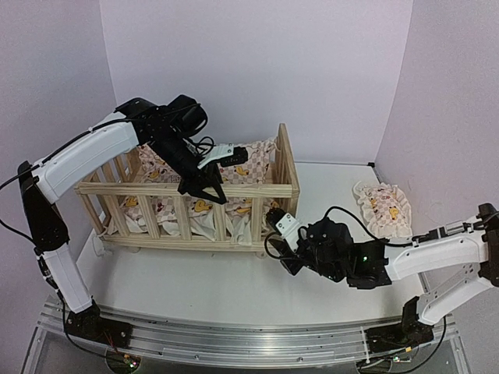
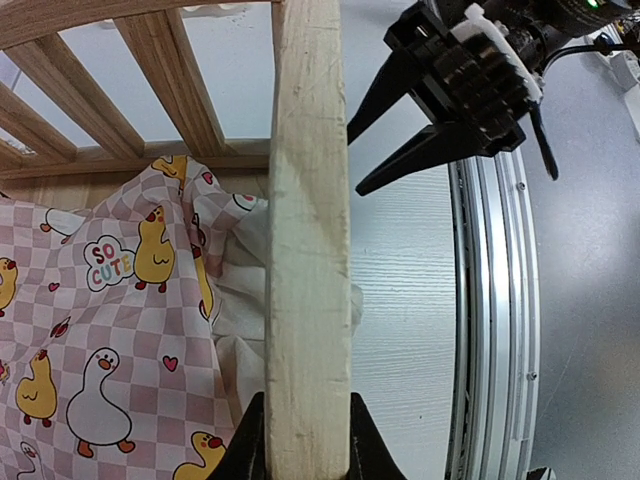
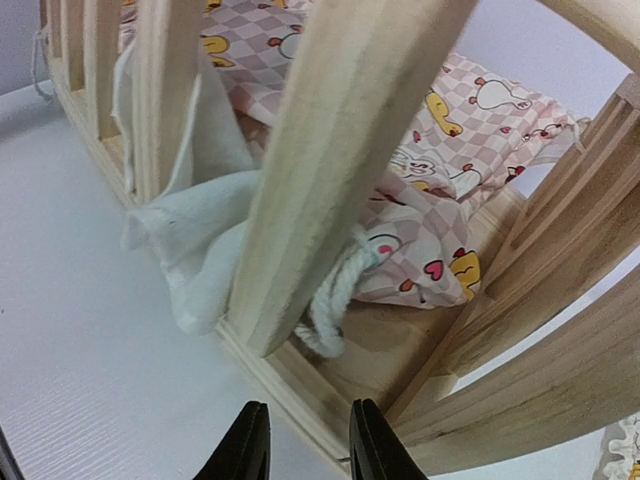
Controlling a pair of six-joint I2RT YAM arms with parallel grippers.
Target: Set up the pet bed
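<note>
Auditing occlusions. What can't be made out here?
- Pet bed floor: top view, mostly under the cushion.
- Bed's back-left corner: top view, behind the left arm.
- Right gripper fingertips: top view, too dark and small.
- Left gripper finger bases: left wrist view, cut off by bottom edge.
</note>
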